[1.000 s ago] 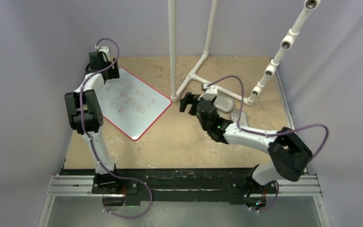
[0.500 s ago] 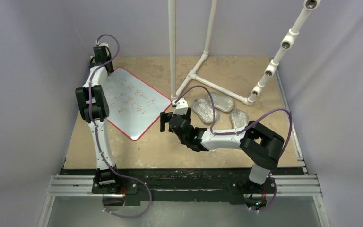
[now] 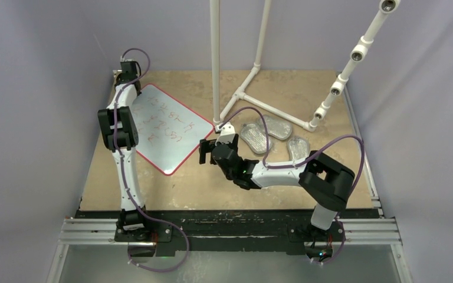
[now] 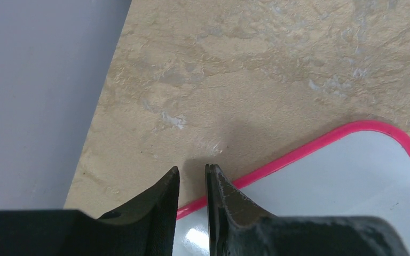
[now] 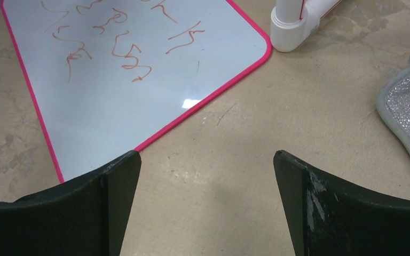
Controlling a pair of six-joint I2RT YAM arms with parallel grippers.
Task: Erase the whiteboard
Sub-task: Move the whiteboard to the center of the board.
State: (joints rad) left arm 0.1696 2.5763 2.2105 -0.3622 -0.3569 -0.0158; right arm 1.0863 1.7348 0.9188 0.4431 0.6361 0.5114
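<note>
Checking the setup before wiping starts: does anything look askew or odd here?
The whiteboard lies skewed to the table edges, with red scribbles on it. Three silvery pads lie apart by the pipe frame. The right end effector is open and empty; the left end effector is shut at the board's far corner.

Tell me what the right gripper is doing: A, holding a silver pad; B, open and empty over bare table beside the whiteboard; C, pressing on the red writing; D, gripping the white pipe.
B: in the right wrist view the right gripper is spread wide with nothing in it, above bare table just off the whiteboard.
</note>
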